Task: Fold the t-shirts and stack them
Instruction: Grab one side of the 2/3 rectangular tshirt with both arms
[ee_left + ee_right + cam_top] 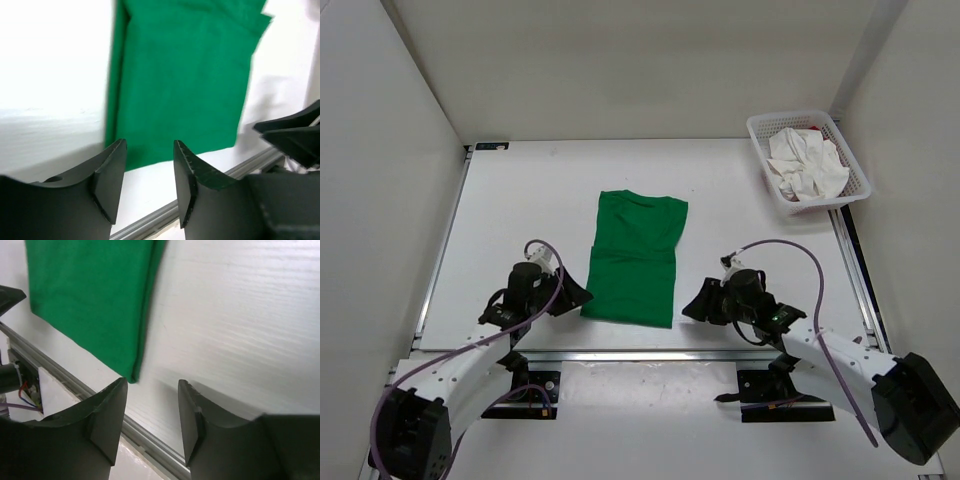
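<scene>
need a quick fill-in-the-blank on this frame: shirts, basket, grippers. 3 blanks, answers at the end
1. The folded t-shirt on the table is coloured ____.
2. The white t-shirt lies bunched up inside the ____.
3. The left gripper and the right gripper are both ____, holding nothing.

Missing words: green; basket; open.

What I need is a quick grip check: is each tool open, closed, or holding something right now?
Left tool: open, holding nothing.
Right tool: open, holding nothing.
The folded green t-shirt lies free between them.
</scene>
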Robot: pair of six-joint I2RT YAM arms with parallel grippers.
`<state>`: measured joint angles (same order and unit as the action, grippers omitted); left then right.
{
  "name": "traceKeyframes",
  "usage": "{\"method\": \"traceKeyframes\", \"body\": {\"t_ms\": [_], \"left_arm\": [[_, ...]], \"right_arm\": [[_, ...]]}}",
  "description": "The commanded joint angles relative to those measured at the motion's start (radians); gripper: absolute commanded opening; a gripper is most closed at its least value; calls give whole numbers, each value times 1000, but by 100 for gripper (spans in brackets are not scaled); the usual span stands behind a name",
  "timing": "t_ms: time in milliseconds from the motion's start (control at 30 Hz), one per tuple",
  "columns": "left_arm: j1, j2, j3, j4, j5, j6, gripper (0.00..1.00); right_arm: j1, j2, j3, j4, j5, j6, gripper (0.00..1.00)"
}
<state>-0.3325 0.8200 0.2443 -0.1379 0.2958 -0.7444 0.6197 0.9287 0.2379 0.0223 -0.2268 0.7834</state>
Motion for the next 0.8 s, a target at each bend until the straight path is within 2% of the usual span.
{"method": "traceKeyframes", "body": {"t_ms": [0,167,333,433,500,533,567,600,667,767], "left_arm": [[-6,24,9,-160,-30,76,54],[-2,56,-59,-132,-53,79,62],[-49,114,-59,-89,-76,60,61],[-77,130,-68,-72,-81,50,53],[-60,120,-80,-63,-77,50,42],[-60,116,-79,-63,-73,48,36],[-48,116,-79,-63,-72,48,33],[-43,107,-79,-71,-66,48,24],[-62,73,-69,-95,-64,43,9],[-89,-8,-24,-242,-64,68,0]], "right_arm": [[6,-21,-45,2,-6,43,44],[81,117,3,60,1,45,52],[141,258,44,149,-25,63,49],[161,309,52,175,-17,80,41],[169,340,57,200,-28,83,34],[172,367,60,202,-26,86,26],[170,366,67,206,-29,88,13],[176,374,67,206,-20,88,3],[189,345,72,187,-3,91,0],[233,254,39,119,37,129,0]]}}
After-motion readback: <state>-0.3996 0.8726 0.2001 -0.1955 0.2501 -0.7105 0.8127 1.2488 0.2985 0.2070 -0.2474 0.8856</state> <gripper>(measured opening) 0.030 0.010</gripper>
